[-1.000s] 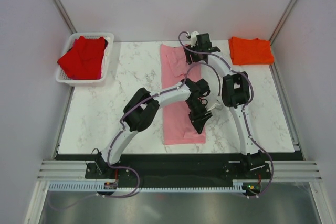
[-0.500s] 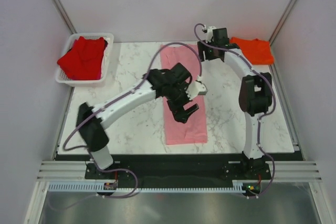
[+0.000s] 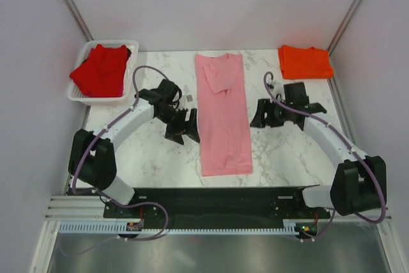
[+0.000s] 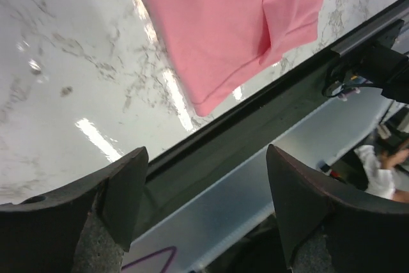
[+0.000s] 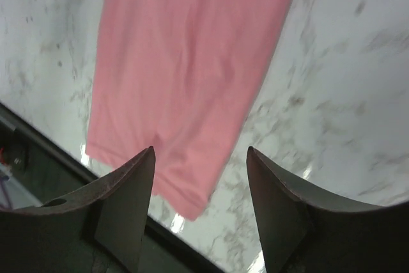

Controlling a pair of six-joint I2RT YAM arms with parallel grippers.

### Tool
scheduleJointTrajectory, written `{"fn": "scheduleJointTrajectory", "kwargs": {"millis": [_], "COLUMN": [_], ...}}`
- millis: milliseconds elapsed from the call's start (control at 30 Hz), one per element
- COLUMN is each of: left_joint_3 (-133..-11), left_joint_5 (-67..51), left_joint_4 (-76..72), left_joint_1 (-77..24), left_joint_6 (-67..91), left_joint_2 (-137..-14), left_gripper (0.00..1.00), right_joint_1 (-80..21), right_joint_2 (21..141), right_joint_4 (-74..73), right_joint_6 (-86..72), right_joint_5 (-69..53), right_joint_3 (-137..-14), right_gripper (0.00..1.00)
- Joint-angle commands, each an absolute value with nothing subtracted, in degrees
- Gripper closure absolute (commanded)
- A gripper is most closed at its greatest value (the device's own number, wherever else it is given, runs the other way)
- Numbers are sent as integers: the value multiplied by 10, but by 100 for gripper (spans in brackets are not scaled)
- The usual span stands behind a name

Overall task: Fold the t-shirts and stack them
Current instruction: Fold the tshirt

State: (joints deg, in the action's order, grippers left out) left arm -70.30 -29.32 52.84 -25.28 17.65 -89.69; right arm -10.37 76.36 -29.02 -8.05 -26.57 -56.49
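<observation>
T-shirt [image 3: 223, 119], pink, lies flat between left hand [image 3: 185, 132] and right hand [image 3: 258, 116], both released

Matt pink cloth shirt [image 3: 222, 126], glossy marbled table [image 3: 287, 151]

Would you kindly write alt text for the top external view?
A light pink t-shirt lies folded into a long strip down the middle of a marble table, with the left arm and right arm on either side, jaws open and empty. A folded orange t-shirt sits at the far right corner; a red t-shirt fills a white basket far left.
</observation>
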Motion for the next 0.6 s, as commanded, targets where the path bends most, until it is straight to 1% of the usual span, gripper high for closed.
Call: {"fn": "scheduleJointTrajectory", "kwargs": {"millis": [0,33,67,200,367,433,500,567], "left_joint_3": [-656,-623,-607,-540,-465,-442,-429,-416], "left_joint_5": [-377,-381,-382,-377,-360,-353,-342,-335], "left_joint_4": [472,449,437,389,331,316,293,269], "left_joint_1": [-259,-259,-259,-261,-275,-288,-294,-297], "left_joint_6": [276,293,301,340,388,412,429,456], "left_joint_2": [-886,-886,-889,-896,-902,-904,-908,-917], "left_gripper": [19,23,23,25,24,25,26,29], "right_joint_1": [-103,-104,-104,-107,-131,-145,-150,-155], "right_joint_2": [730,719,697,703,777,797,830,862], "right_joint_4": [-353,-350,-342,-347,-349,-347,-345,-345], "right_joint_6": [-147,-156,-165,-201,-231,-230,-233,-237], "right_joint_5": [-369,-373,-374,-379,-376,-358,-343,-335], "right_joint_3": [-476,-434,-416,-377,-374,-378,-383,-391], "right_gripper": [33,33,32,33,37,38,39,41]}}
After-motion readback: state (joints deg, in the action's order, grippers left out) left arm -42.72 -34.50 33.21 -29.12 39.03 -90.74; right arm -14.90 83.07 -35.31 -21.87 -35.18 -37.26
